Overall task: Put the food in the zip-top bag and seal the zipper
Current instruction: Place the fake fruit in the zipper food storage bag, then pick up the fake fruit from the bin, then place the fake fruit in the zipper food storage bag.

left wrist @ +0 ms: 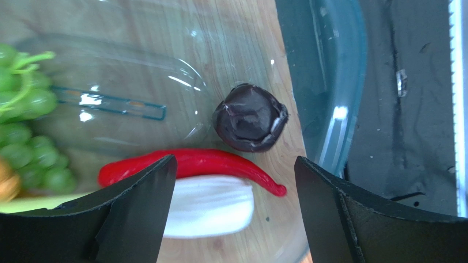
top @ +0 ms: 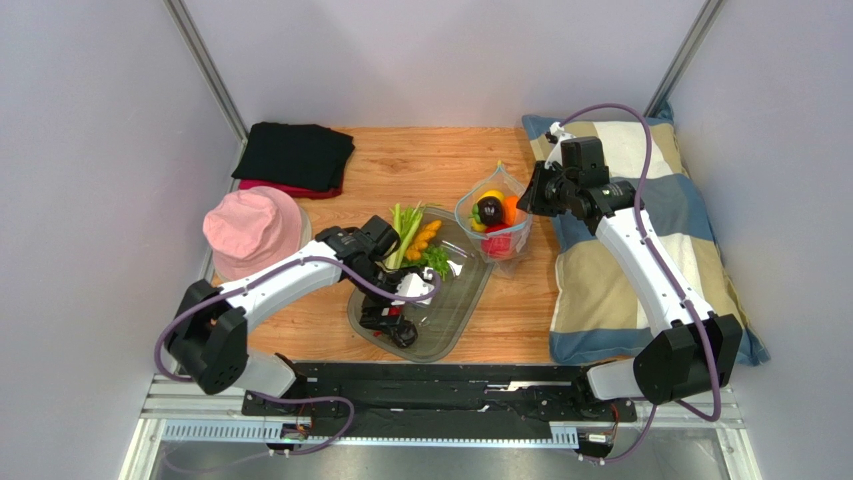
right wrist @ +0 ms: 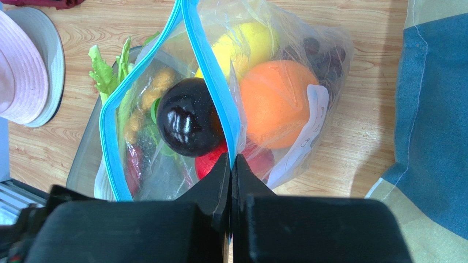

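Note:
The zip-top bag [top: 493, 228] stands on the table with its mouth open. It holds a dark plum [right wrist: 189, 118], a lemon [right wrist: 241, 46], an orange and a red round fruit [right wrist: 211, 164]. My right gripper [right wrist: 230, 160] is shut on the near strip of the blue zipper [right wrist: 215, 82] and holds it up. My left gripper [left wrist: 235, 162] is open low over the clear grey tray [left wrist: 329, 82]. A red chili [left wrist: 192, 163] and the white leek end [left wrist: 211, 205] lie between its fingers. A dark plum [left wrist: 250, 118] lies just beyond, with green grapes [left wrist: 27, 137] at the left.
The tray [top: 466, 310] also holds leek greens [top: 403, 222] and orange pieces [top: 427, 238]. A pink hat [top: 255, 232] sits left of it, with black cloth [top: 295, 155] behind. A striped pillow [top: 651, 250] lies under the right arm.

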`<state>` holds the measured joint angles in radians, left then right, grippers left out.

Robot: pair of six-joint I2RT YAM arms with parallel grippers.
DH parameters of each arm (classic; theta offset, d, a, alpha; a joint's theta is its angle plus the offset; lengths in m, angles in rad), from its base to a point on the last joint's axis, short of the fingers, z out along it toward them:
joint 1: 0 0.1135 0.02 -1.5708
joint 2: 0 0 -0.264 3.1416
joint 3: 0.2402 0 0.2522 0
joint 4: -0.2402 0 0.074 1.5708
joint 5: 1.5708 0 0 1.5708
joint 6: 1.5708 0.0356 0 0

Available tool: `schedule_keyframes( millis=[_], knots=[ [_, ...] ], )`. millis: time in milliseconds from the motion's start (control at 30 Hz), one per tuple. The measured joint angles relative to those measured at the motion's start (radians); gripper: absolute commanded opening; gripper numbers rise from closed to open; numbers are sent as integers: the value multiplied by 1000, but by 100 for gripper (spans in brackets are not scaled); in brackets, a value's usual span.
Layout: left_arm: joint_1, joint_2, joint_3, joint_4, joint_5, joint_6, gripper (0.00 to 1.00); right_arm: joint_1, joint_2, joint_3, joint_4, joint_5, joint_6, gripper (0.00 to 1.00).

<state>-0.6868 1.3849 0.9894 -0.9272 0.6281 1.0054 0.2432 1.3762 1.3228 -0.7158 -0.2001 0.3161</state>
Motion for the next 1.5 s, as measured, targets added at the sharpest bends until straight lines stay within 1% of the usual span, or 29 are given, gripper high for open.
schedule_keyframes(
  millis=[167,300,333,367,400,467,500,567,600,700,833,900,967,1033,1100,1200,1267,1333,1433,1500],
  knots=[
    [-30,92,0,41,-21,12,87,0,-9,-2,1,1,0,0],
    [-89,134,0,78,-47,32,87,0,-16,-10,2,3,0,0],
    [-101,147,0,88,-55,38,86,0,-16,-12,2,5,0,0],
    [-115,170,0,100,-63,47,83,0,-16,-13,3,6,0,0],
    [-124,185,0,106,-68,52,76,0,-16,-13,3,8,0,0],
    [-137,229,8,111,-83,59,70,0,-16,-13,3,8,0,0],
    [-138,253,18,112,-91,63,65,0,-16,-13,3,9,0,0],
    [-138,286,37,113,-106,68,59,0,-16,-13,3,9,0,0],
    [-138,293,47,106,-108,69,53,0,-16,-13,3,9,-1,0],
    [-138,291,69,101,-114,78,45,0,-16,-13,3,9,-1,0],
    [-122,256,140,72,-95,64,44,0,-16,-13,3,8,-4,0],
    [-92,237,238,61,-48,13,44,0,-16,-13,3,8,-7,0],
    [-43,238,393,72,0,-81,45,0,-16,-13,2,8,-10,0],
    [-3,245,547,153,26,-198,46,0,-16,-13,2,8,-11,0],
    [29,252,673,271,33,-315,48,0,-16,-13,3,8,-11,0],
    [31,296,815,423,30,-476,46,0,-16,-14,3,7,-11,0],
    [21,376,925,497,20,-565,46,0,-16,-15,3,8,-11,0],
    [15,461,999,550,9,-635,46,0,-16,-15,3,8,-11,0],
    [13,569,1016,598,-3,-718,47,0,-16,-15,3,8,-17,0],
    [8,621,1014,603,-5,-745,55,0,-17,-15,3,8,-20,0]
  ],
)
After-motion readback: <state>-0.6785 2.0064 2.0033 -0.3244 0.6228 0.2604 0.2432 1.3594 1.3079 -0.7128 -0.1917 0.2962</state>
